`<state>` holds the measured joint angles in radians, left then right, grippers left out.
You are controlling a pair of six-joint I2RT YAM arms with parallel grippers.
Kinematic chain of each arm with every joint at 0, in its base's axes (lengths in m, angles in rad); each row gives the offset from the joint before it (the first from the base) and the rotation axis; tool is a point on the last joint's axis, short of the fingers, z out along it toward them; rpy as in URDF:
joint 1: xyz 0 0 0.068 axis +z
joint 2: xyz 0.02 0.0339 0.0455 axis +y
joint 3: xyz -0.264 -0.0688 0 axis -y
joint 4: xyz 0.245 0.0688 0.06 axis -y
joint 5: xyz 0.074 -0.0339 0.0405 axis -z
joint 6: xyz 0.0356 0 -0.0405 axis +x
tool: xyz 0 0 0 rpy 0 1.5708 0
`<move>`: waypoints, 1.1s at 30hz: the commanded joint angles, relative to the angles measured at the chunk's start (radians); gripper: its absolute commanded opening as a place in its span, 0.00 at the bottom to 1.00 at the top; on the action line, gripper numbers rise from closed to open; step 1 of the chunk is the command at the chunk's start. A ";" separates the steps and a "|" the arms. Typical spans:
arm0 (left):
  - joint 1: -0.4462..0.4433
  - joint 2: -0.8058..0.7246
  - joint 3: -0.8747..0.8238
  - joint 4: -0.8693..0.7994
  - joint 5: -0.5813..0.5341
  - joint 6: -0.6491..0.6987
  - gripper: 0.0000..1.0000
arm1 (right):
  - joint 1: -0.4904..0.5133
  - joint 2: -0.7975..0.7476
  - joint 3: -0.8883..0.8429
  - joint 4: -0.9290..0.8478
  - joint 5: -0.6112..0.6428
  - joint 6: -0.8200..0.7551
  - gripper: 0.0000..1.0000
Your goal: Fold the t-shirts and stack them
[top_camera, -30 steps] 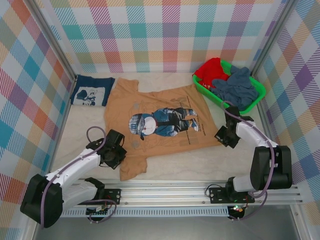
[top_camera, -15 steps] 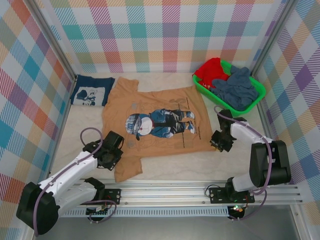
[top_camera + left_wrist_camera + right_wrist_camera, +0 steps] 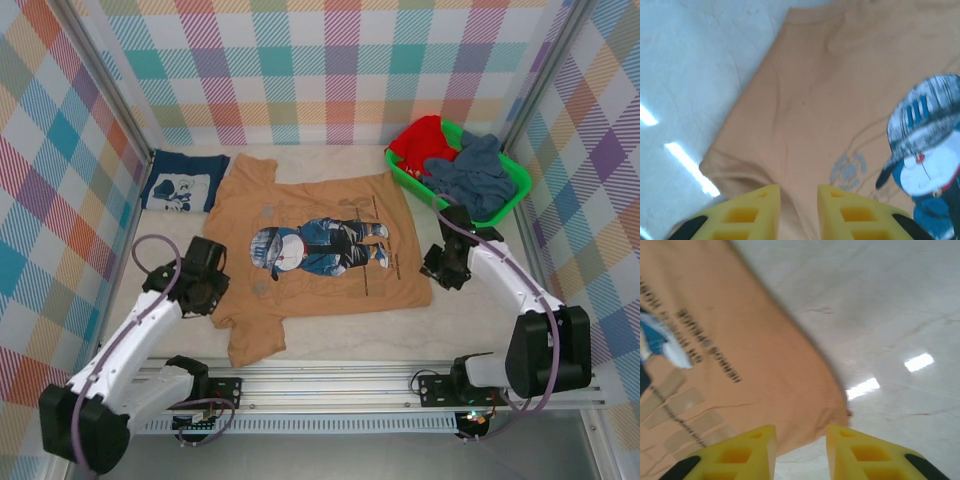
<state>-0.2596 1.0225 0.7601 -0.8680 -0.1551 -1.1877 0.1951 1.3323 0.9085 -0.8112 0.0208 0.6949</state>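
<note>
The tan-orange t-shirt (image 3: 320, 250) lies spread flat, print up, in the middle of the table; its cartoon figure (image 3: 925, 155) also appears in the left wrist view. A navy t-shirt (image 3: 183, 182) lies folded at the back left. My left gripper (image 3: 212, 296) hangs over the tan shirt's left edge, near the sleeve. Its yellow fingers (image 3: 755, 210) stand slightly apart, the left gripper (image 3: 798, 192) open with cloth lying below the gap. My right gripper (image 3: 440, 268) is at the shirt's right hem corner (image 3: 837, 405). That right gripper (image 3: 800, 432) is open just above the corner.
A green basket (image 3: 505, 205) at the back right holds a red garment (image 3: 420, 140) and a blue-grey one (image 3: 475, 170). Checked walls close in the back and both sides. A metal rail (image 3: 330, 380) runs along the near edge. Bare tabletop (image 3: 480, 320) lies right of the shirt.
Both grippers went from shut to open, letting go of the tan shirt. The left arm moved left and away from the rail; the shirt's edges settled flat.
</note>
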 commanded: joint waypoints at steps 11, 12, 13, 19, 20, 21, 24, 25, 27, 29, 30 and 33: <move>0.185 0.491 0.052 0.216 0.095 0.243 0.19 | 0.046 0.247 -0.018 0.186 -0.177 -0.041 0.26; 0.201 0.520 0.064 0.225 0.090 0.258 0.19 | 0.046 0.263 -0.017 0.193 -0.178 -0.040 0.27; 0.219 0.551 0.078 0.235 0.087 0.276 0.19 | 0.046 0.282 -0.015 0.200 -0.180 -0.037 0.27; 0.314 0.717 0.204 0.252 0.076 0.377 0.18 | 0.072 0.362 0.045 0.208 -0.209 -0.032 0.33; 0.326 0.738 0.229 0.249 0.072 0.389 0.18 | 0.083 0.377 0.063 0.202 -0.213 -0.034 0.33; 0.332 0.755 0.252 0.242 0.074 0.398 0.18 | 0.092 0.391 0.077 0.200 -0.217 -0.035 0.33; 0.335 0.786 0.316 0.212 0.093 0.413 0.18 | 0.104 0.412 0.111 0.183 -0.201 -0.030 0.33; 0.335 0.777 0.325 0.200 0.094 0.414 0.20 | 0.104 0.403 0.113 0.179 -0.186 -0.027 0.34; 0.324 0.703 0.335 0.162 0.065 0.421 0.36 | 0.104 0.351 0.111 0.168 -0.159 -0.026 0.39; 0.290 0.595 0.343 0.108 0.016 0.439 0.47 | 0.104 0.280 0.104 0.147 -0.132 -0.030 0.44; 0.266 0.531 0.339 0.069 0.003 0.435 0.49 | 0.104 0.242 0.100 0.129 -0.121 -0.032 0.47; 0.177 0.361 0.262 -0.045 0.008 0.364 0.51 | 0.101 0.145 0.076 0.060 -0.081 -0.026 0.51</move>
<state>-0.0097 1.5429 1.0672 -0.7502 -0.1158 -0.7879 0.2977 1.5780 1.0061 -0.6643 -0.1112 0.6697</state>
